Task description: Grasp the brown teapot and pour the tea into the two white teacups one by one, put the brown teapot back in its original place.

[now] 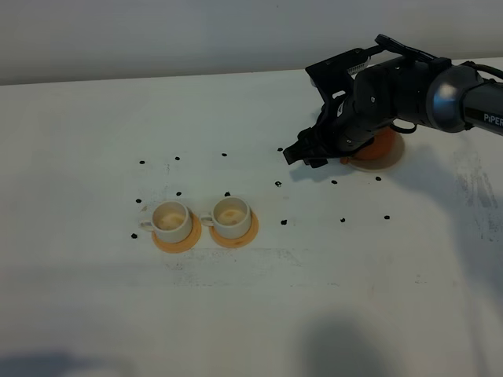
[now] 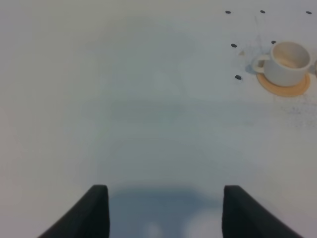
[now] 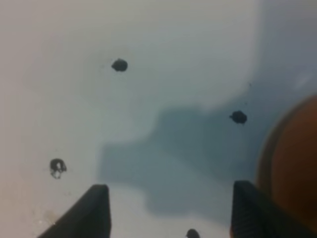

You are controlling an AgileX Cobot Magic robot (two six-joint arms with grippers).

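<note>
Exterior high view, brown teapot (image 1: 384, 144): mostly hidden behind the right arm; only a reddish-brown edge is seen, seated on the tan saucer (image 1: 376, 165) at the right of the tabletop (image 1: 314, 298).
Right wrist view, teapot: a rounded brown flank (image 3: 292, 168) is seen at one side of the picture, outside the jaws, not between them.
Right gripper (image 1: 308, 157): released, jaws spread wide with only bare tabletop and black marks between them (image 3: 171, 208); it is held low, just beside the teapot on the side facing the cups; nothing is grasped.
Two white teacups: both upright, side by side, well apart from the teapot, the left one (image 1: 170, 219) and the right one (image 1: 230, 214) each set on an orange coaster (image 1: 177, 239).
Cup contents: tan is seen inside both; whether it is tea or stain cannot be told.
Left gripper (image 2: 166, 208): released and empty, held over bare tabletop, with one teacup (image 2: 287, 62) far ahead of it.
Progress: the teapot is not lifted and no pour is under way.
Judgement: either the grasp is about to be made, or the teapot is already returned; the pictures do not settle which.
Left if early: grasp, two pours, return to the saucer.
</note>
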